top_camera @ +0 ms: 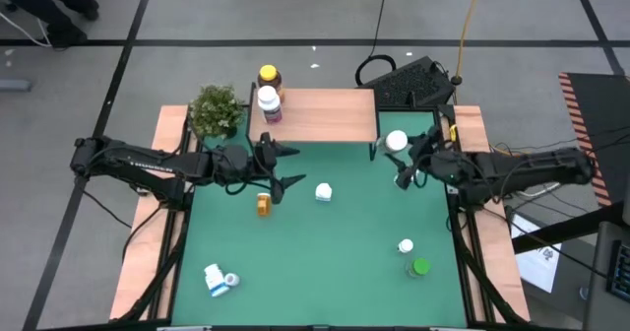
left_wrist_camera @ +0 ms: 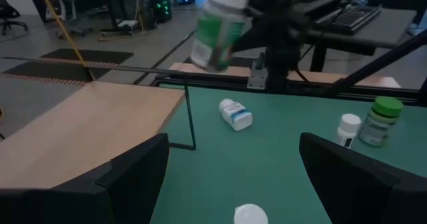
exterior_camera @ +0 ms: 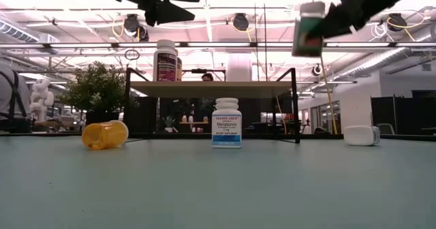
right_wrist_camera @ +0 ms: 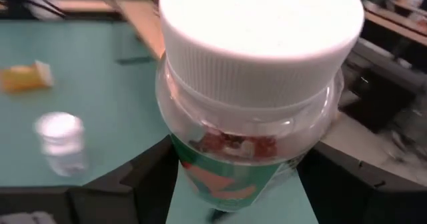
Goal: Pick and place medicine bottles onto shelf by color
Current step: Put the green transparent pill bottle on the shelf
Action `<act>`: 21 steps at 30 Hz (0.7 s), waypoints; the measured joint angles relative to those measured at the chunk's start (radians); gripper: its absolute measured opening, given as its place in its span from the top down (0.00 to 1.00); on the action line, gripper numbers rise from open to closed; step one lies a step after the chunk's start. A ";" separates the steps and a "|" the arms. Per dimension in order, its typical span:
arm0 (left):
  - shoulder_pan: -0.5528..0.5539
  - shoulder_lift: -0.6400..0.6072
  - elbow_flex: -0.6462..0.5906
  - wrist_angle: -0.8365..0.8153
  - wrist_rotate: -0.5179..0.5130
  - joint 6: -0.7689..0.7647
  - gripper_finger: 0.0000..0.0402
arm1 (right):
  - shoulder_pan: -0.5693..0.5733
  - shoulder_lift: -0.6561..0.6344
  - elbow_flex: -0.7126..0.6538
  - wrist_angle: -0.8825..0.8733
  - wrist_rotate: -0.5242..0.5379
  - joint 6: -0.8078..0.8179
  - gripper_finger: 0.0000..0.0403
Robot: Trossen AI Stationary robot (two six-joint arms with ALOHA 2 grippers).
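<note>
My right gripper [top_camera: 402, 164] is shut on a white-capped, green-labelled bottle [exterior_camera: 310, 28] and holds it in the air just right of the shelf [top_camera: 325, 114]. My left gripper [top_camera: 287, 167] hovers open above the table in front of the shelf's left half, touching nothing. Two bottles stand upright on the shelf's left end: a yellow-capped amber one [top_camera: 269, 75] and a white-capped one [top_camera: 268, 102]. On the table an amber bottle [top_camera: 263, 205] lies on its side, and a white Melatonin bottle [exterior_camera: 226, 123] stands upright. My right gripper pinches the bottle between its two fingers [right_wrist_camera: 150, 177] by the labelled body [right_wrist_camera: 227, 177] below the cap. The fingers come from the table's right side, slanting down. The bottle is lifted clear, cap [right_wrist_camera: 260, 37] upward and slightly tilted.
A potted plant [top_camera: 217, 109] stands left of the shelf. A white-capped bottle [top_camera: 405, 245] and a green-capped one [top_camera: 420, 267] stand near the right front. Blue-labelled white bottles [top_camera: 217, 279] lie at the left front. Another white bottle [left_wrist_camera: 235, 114] lies below the right arm.
</note>
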 joint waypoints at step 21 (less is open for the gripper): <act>-0.006 0.289 0.075 0.318 0.197 0.238 0.15 | 0.090 0.589 0.140 0.391 -0.228 0.033 0.34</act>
